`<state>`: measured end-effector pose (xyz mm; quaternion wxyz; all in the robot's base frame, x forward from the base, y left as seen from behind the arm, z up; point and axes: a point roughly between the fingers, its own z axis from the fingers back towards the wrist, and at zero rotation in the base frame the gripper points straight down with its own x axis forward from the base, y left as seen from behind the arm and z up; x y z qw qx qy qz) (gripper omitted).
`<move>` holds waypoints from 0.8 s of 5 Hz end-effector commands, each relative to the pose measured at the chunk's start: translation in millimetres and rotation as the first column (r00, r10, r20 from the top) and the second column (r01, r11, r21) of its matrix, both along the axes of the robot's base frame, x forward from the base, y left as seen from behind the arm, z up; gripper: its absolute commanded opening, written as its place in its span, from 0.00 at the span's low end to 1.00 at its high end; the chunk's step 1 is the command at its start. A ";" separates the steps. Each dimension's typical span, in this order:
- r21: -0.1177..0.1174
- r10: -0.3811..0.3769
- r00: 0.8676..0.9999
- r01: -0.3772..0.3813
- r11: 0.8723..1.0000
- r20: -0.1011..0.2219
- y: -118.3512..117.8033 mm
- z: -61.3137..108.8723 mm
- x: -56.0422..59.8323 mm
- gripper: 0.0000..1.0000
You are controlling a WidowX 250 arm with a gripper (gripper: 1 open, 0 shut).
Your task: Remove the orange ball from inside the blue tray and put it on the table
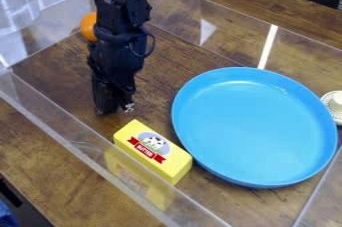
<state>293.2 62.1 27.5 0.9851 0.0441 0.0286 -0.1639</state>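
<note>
The orange ball (87,26) lies on the table (201,56) at the back left, partly hidden behind the black arm. It is outside the blue tray (254,126), which sits at the right with nothing in it. My gripper (115,104) points straight down with its tips at the tabletop, to the left of the tray and well in front of the ball. Its fingers are shut with nothing between them.
A yellow rectangular block (151,151) with a label lies just in front of the gripper. Clear acrylic walls (60,121) border the table. A small pale round object (334,106) shows at the right edge beside the tray.
</note>
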 end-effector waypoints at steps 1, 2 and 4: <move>0.010 0.027 0.997 -0.028 1.000 0.076 9.1 21.5 4.0 0.00; 0.006 0.031 0.996 -0.032 0.999 0.083 9.6 22.0 3.4 0.00; -0.002 0.037 0.994 -0.037 0.999 0.098 10.4 25.2 2.3 0.00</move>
